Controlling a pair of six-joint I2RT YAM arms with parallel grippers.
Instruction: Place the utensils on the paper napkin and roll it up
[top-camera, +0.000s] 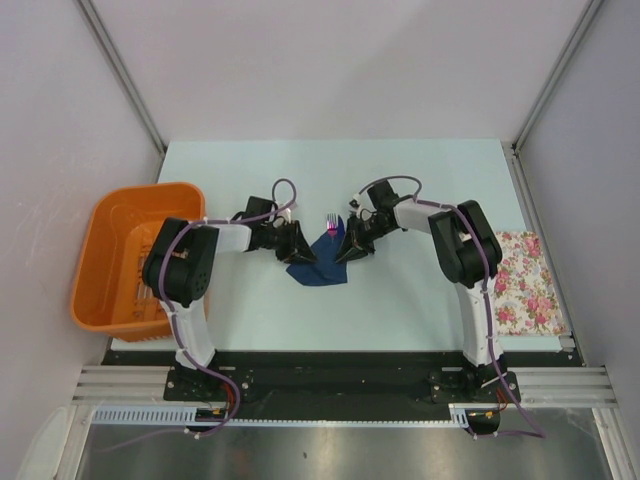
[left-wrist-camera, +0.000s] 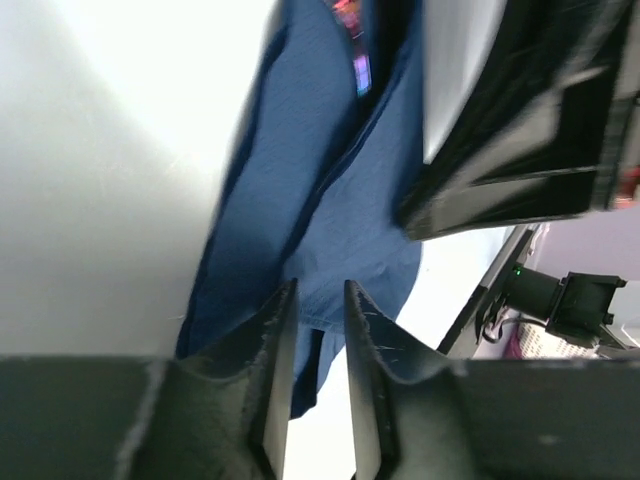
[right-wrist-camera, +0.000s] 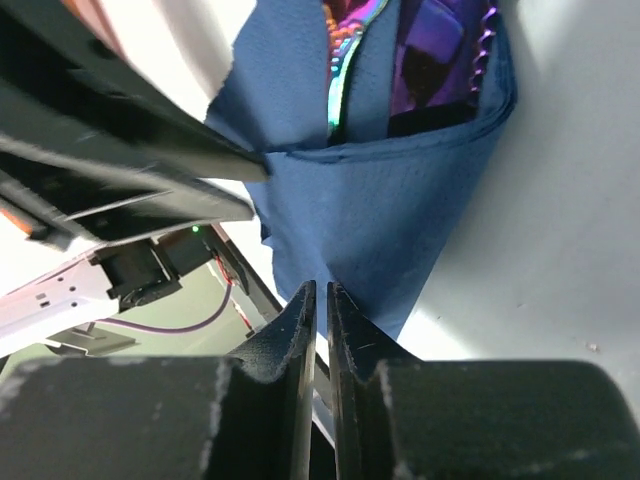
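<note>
The navy paper napkin (top-camera: 318, 264) lies folded at mid table between my two grippers. The purple utensils (top-camera: 332, 220) stick out of its far end. In the right wrist view the shiny purple utensils (right-wrist-camera: 430, 60) sit in a pocket of the folded napkin (right-wrist-camera: 370, 210). My right gripper (right-wrist-camera: 321, 288) is shut, and its tips meet the napkin's right edge. In the left wrist view my left gripper (left-wrist-camera: 320, 287) stands narrowly open just over the napkin (left-wrist-camera: 330, 200), with nothing between the jaws. A bit of purple utensil (left-wrist-camera: 360, 70) shows at the napkin's far end.
An orange basket (top-camera: 110, 262) stands at the table's left edge. A white cloth with pink floral print (top-camera: 524, 280) lies at the right edge. The two grippers (top-camera: 300, 246) (top-camera: 350, 248) face each other closely across the napkin.
</note>
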